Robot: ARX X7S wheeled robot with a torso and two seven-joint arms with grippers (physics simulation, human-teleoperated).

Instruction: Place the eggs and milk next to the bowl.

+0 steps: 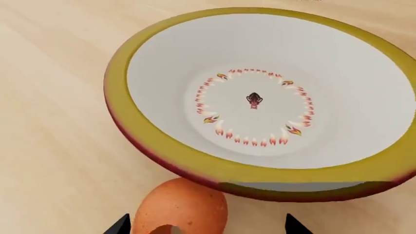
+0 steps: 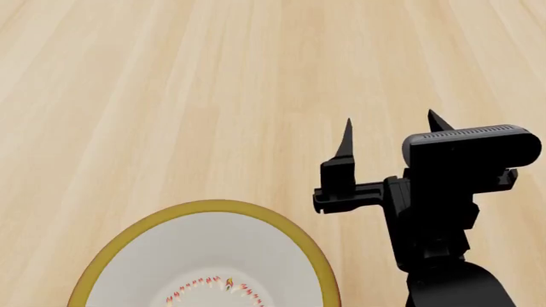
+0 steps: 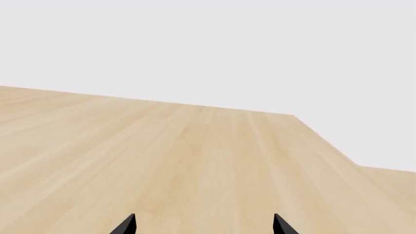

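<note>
No readable text, label, brand or number appears in any view. The only markings are a ring of small red-orange flame-like marks and a dark central motif inside the bowl [image 1: 273,87], none forming letters.

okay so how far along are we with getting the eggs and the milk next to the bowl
Partly there, at best. The orange-brown egg sits right by the mustard-rimmed white bowl on the wooden table, between the left pincer fingertips, which stand apart; I can't tell whether it has been released. The right pincer is open and empty above bare wood. The pale egg and the milk bottle appear in no view, so both look left to do.
</note>
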